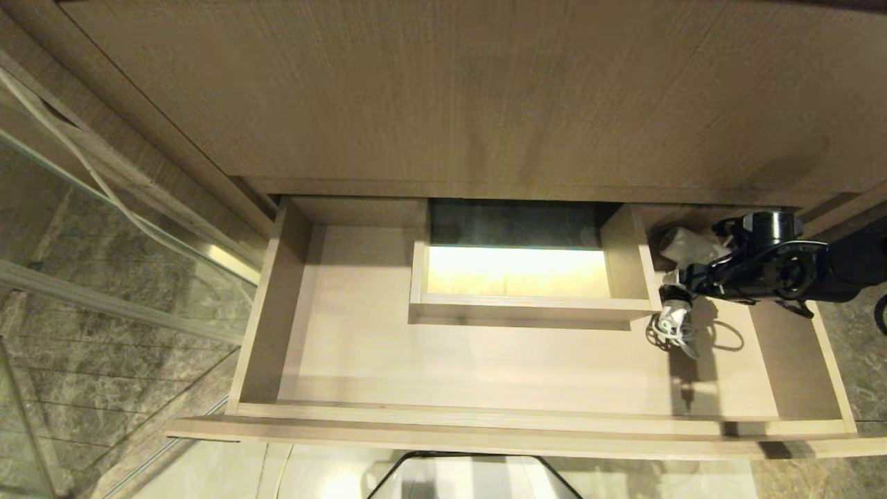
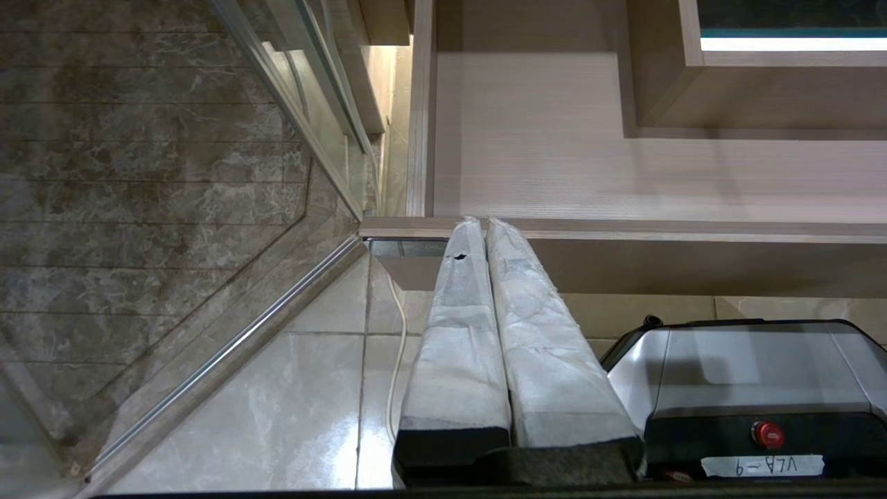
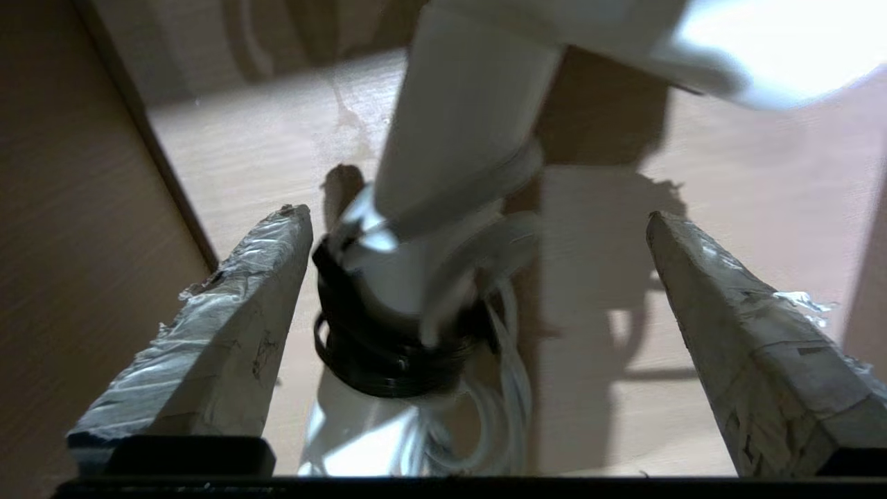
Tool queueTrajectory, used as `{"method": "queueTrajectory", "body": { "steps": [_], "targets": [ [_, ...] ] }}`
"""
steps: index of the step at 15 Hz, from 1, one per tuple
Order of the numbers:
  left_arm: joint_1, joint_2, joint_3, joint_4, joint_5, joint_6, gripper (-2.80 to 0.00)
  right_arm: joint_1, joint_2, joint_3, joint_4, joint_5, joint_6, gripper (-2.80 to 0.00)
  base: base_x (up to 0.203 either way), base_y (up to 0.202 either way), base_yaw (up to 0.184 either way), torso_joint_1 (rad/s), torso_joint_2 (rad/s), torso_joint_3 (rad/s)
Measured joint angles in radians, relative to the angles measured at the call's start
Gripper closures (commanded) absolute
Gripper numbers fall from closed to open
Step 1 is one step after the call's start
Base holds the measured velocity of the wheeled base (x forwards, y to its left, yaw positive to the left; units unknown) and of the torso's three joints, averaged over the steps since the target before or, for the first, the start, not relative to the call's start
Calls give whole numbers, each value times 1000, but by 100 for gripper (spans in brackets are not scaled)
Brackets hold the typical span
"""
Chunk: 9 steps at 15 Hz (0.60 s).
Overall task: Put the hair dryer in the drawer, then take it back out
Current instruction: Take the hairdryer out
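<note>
The hair dryer (image 3: 457, 138) lies on the floor of the open drawer (image 1: 485, 360), in its right-hand part beside the boxed cut-out (image 1: 527, 305), and its slim white handle runs between the spread fingers of the right gripper (image 3: 478, 277) without touching either one. The bundled cord (image 3: 499, 388) and its black tie (image 3: 388, 346) sit nearer the wrist than the fingertips — closer to one finger than the other. The jaws stand wide apart and hold nothing. Judging by this, the step in hand is either letting go or reaching to pick up again; for a clean pickup, centre the handle between the fingers, close above the tie rather than on loose cord, and keep clear of the cut-out's wall. The left gripper (image 2: 485, 229) is parked in front of the drawer, fingers pressed together, empty.
</note>
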Motion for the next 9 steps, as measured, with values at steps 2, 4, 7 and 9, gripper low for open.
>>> {"method": "queueTrajectory", "body": {
  "steps": [2, 4, 7, 9],
  "targets": [
    [1, 0, 0, 0, 0, 0, 0, 6, 27, -22, -19, -1, 0, -280, 0, 0, 0, 0, 0, 0],
    [0, 0, 0, 0, 0, 0, 0, 13, 48, -35, -24, -2, 0, -280, 0, 0, 0, 0, 0, 0],
    [0, 0, 0, 0, 0, 0, 0, 14, 63, -39, -31, -1, -3, -280, 0, 0, 0, 0, 0, 0],
    [0, 0, 0, 0, 0, 0, 0, 20, 80, -48, -43, 1, -8, 0, 0, 0, 0, 0, 0, 0]
  ]
}}
